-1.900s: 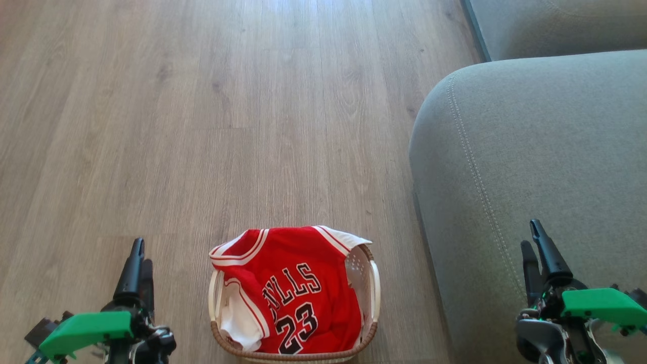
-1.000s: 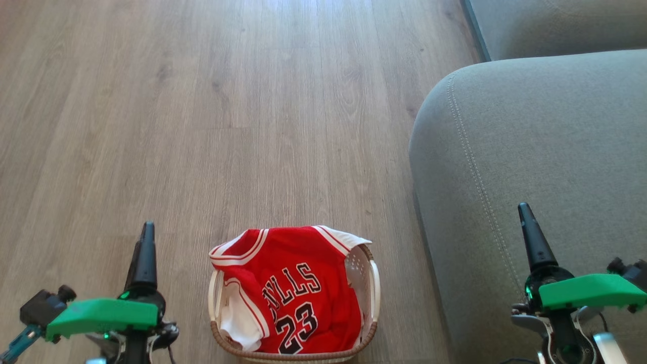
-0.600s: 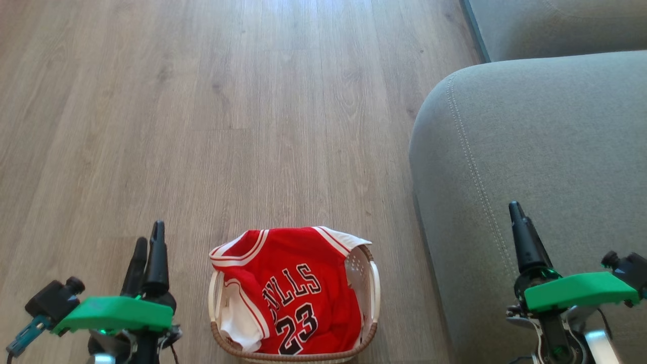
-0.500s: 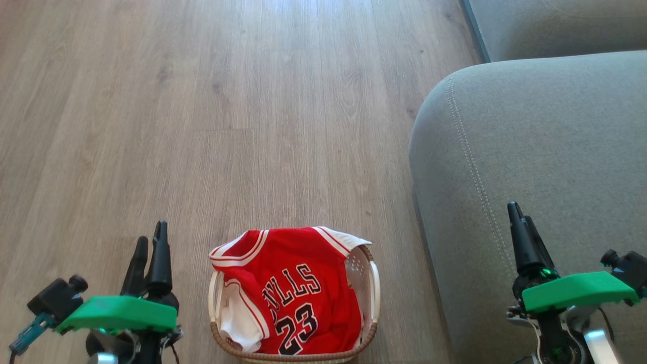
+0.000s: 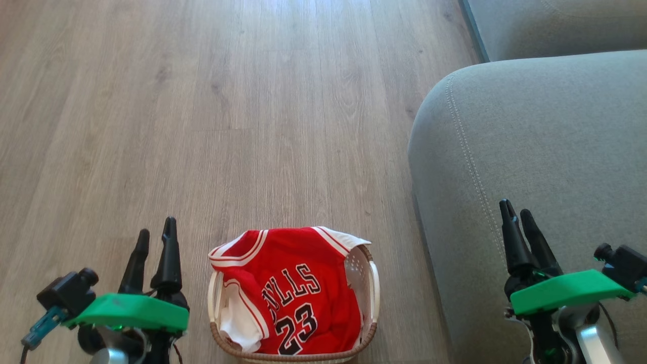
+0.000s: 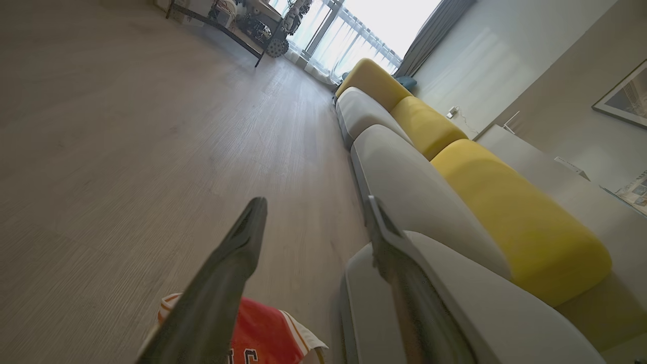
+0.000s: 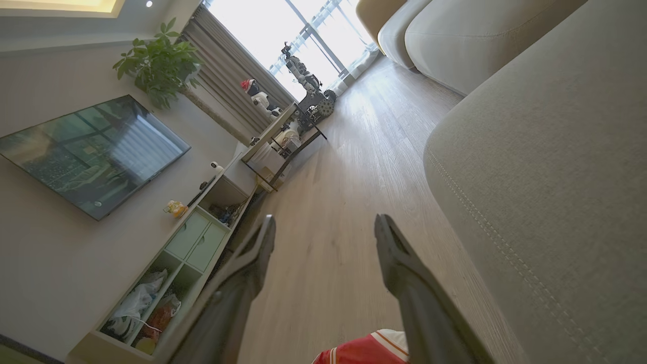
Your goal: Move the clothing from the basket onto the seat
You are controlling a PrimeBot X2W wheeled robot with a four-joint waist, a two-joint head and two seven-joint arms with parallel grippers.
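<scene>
A red jersey point(image 5: 293, 288) with black "BULLS 23" lettering is seen lying crumpled in a small cream basket point(image 5: 375, 290), which is set on the wooden floor point(image 5: 202, 126). Most of the basket's opening is covered by the jersey. The far rim and the left rim are overlapped by its striped trim, and a fold of white fabric is tucked at the near left corner. The perforated right wall and the right handle of the basket are left bare. The brown woven rim is visible along the near edge.

The basket is placed just beside the front edge of a large grey-green seat point(image 5: 546, 141), with a narrow strip of floor between them. A double stitched seam is run along the seat's rounded edge. No clothing is found on the seat.

The left gripper point(image 5: 157, 227) is held over the floor, just beside the basket's left rim, with its two dark fingers spread apart and nothing between them. The right gripper point(image 5: 515, 207) is held over the seat, near the seam at its front edge, with its fingers likewise parted and nothing gripped. Neither gripper is in contact with the jersey or the basket.

In the left wrist view, yellow back cushions point(image 6: 505, 217) are seen along the sofa.
</scene>
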